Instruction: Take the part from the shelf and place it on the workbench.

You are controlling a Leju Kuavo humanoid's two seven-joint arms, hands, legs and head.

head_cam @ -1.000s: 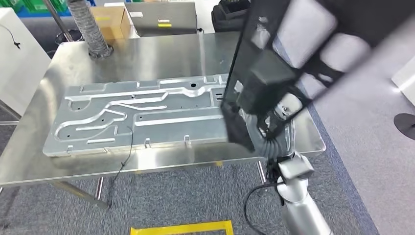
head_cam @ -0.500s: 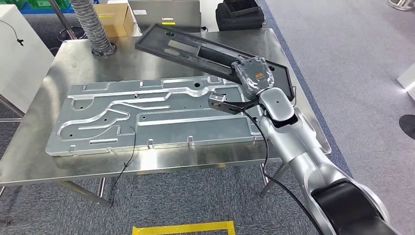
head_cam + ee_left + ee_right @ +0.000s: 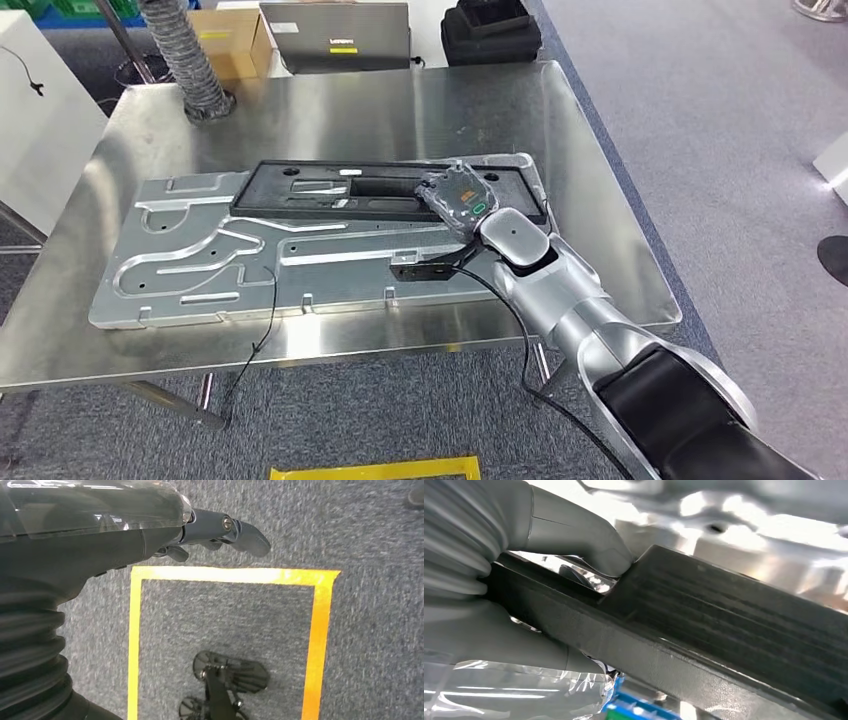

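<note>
since 0.5 s ago the black part [image 3: 385,190] went from tilted in the air over the tabletop [image 3: 330,110] to held low over the alu fixture plate [image 3: 200,265], along its far edge. right hand [image 3: 458,198] grips its right end, thumb [image 3: 589,537] over the rim. left hand [image 3: 220,532] hangs over the carpet, holding nothing, fingers look part curled. placement not done yet; still to do: lower it, release + pull arm back.

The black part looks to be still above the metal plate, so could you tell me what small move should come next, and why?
Probably lower it: the black part is still above the metal plate on the workbench, while the right robot hand grips its end.
</note>
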